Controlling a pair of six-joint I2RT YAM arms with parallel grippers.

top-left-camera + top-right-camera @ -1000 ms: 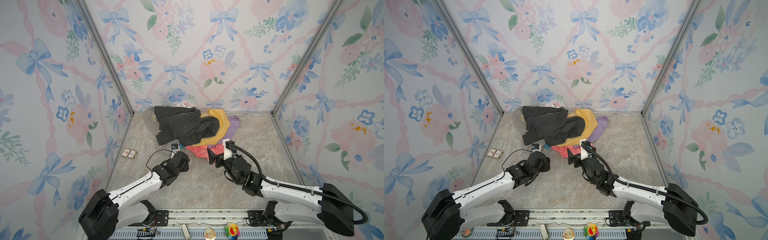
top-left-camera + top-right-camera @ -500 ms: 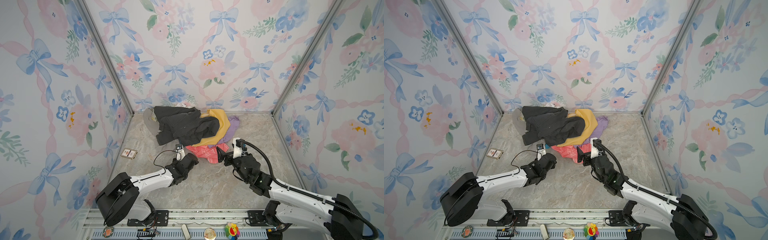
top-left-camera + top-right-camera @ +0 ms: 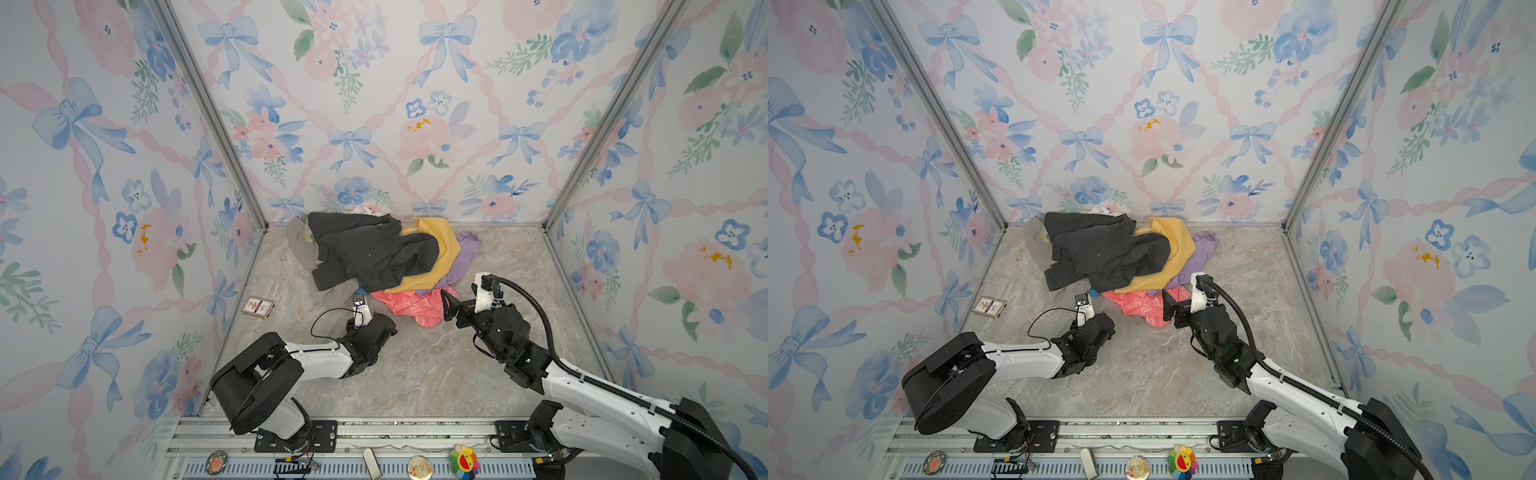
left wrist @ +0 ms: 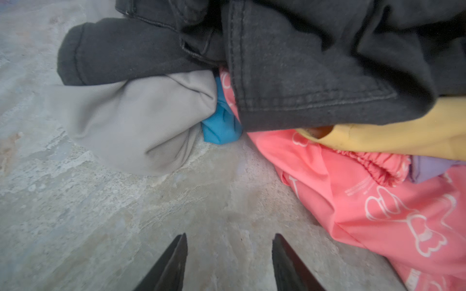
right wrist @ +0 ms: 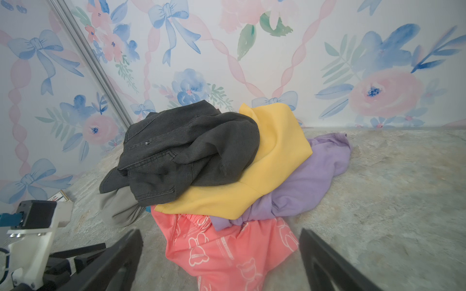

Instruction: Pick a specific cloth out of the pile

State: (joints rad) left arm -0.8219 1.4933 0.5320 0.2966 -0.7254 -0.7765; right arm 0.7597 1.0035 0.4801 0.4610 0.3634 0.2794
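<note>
Teal cloth [image 4: 222, 123], one corner showing beneath jacket [image 4: 315, 75]; left fingers [image 4: 172, 267] narrowly apart, empty; right fingers [image 5: 118, 262] spread. Pinch corner low, pull slowly.

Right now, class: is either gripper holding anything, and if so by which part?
Nothing is held. The left gripper has only bare floor between its jaws, short of the teal-blue cloth; the right gripper stands open by the coral-pink cloth.

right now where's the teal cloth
Only a small fold of the teal cloth shows in the left wrist view, under the dark jacket, wedged between the beige-grey cloth and the coral-pink cloth, at the front-left edge of the pile.
</note>
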